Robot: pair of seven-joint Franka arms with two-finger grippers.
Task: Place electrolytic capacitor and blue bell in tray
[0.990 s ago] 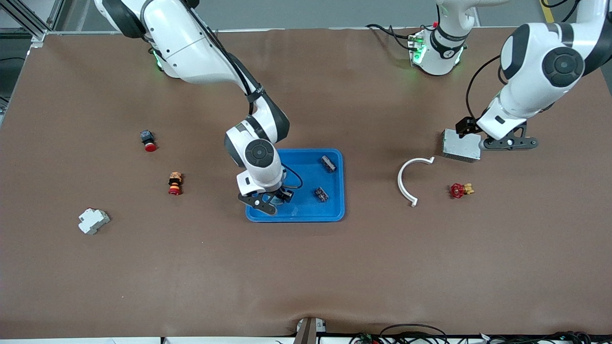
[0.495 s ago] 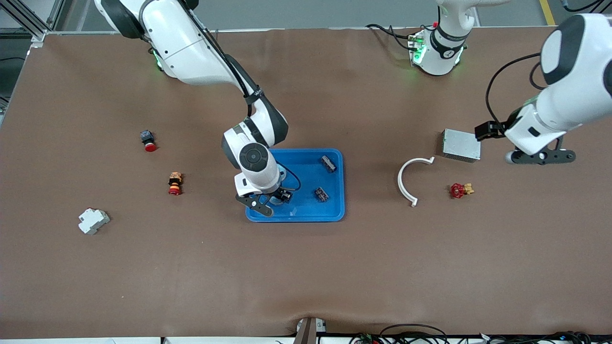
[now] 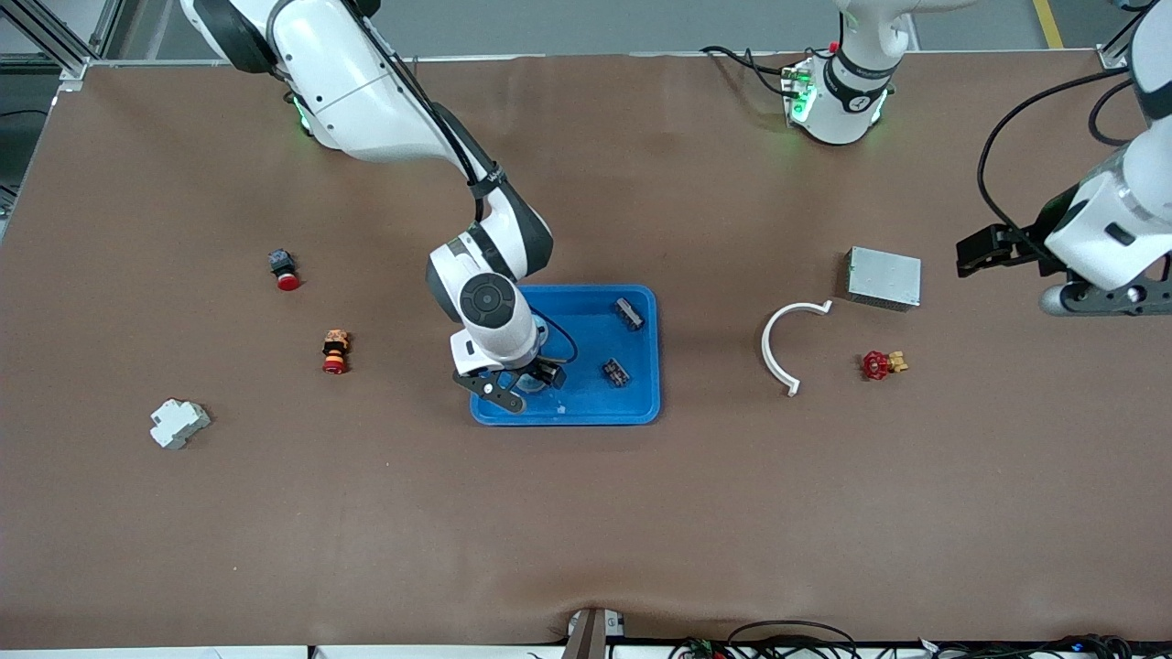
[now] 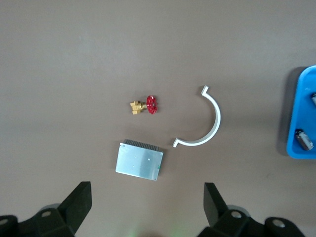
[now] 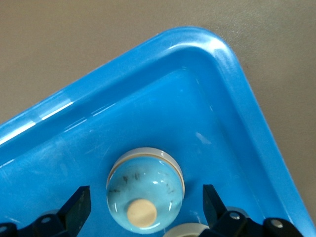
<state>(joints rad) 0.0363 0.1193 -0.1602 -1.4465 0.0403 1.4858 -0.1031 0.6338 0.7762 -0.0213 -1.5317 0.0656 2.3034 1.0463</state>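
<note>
The bright blue tray (image 3: pixel 586 407) lies mid-table. My right gripper (image 3: pixel 513 390) is low over the tray's corner nearer the camera, toward the right arm's end. It is open, with its fingers on either side of the light blue bell (image 5: pixel 144 183) and apart from it. The bell rests on the tray floor (image 5: pixel 197 98). Two small dark capacitors (image 3: pixel 629 313) (image 3: pixel 615 372) lie in the tray toward the left arm's end. My left gripper (image 3: pixel 1108 300) is open and empty, up over bare table at the left arm's end; it also shows in the left wrist view (image 4: pixel 147 197).
A grey metal box (image 3: pixel 884 277), a white curved clip (image 3: pixel 776 352) and a red valve (image 3: pixel 877 364) lie between the tray and the left arm's end. Two red push buttons (image 3: pixel 284 270) (image 3: pixel 335 352) and a white block (image 3: pixel 179 423) lie toward the right arm's end.
My left arm has swung from the grey box toward the left arm's end of the table. My right gripper has stayed over the tray corner, shifting only slightly.
</note>
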